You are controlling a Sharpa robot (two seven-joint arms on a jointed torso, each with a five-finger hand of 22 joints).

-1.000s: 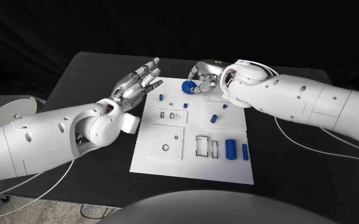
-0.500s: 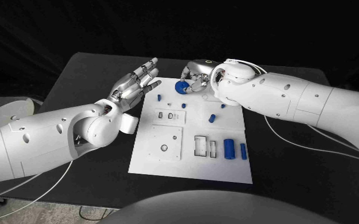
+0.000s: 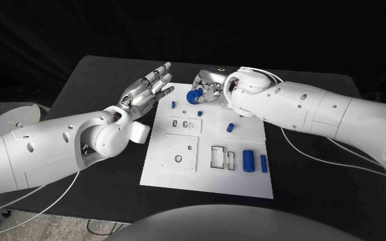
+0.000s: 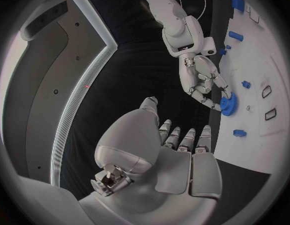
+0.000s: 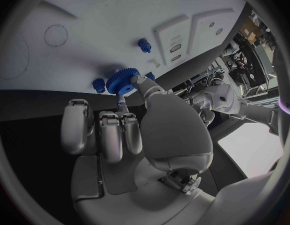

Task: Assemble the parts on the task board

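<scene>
While its fingertips (image 5: 140, 83) pinched a small blue toothed gear wheel (image 3: 194, 96), the right hand (image 3: 209, 87) hung over the far end of the flat white rectangular task board (image 3: 173, 181), near that board's far left corner. In the right wrist view the gear (image 5: 123, 81) sat at the fingertips just above the white surface, with a small blue peg (image 5: 145, 45) and a blue stub (image 5: 99, 85) close by on the board. The left hand (image 3: 146, 91) was raised beside the board's left edge, palm sideways, fingers (image 3: 163, 73) spread apart and holding nothing.

Farther out, the board lay lengthwise down the middle of the black table (image 3: 80, 90), with bare black surface on both long sides and beyond its far edge. Near the board's close end lay a wide blue cylinder (image 3: 247, 160) and a thin blue bar (image 3: 263, 163), just beside two dark rectangular slots (image 3: 217, 157). A short blue pin (image 3: 230, 127) lay mid-board, apart from the others. No writing or labels could be read on anything.
</scene>
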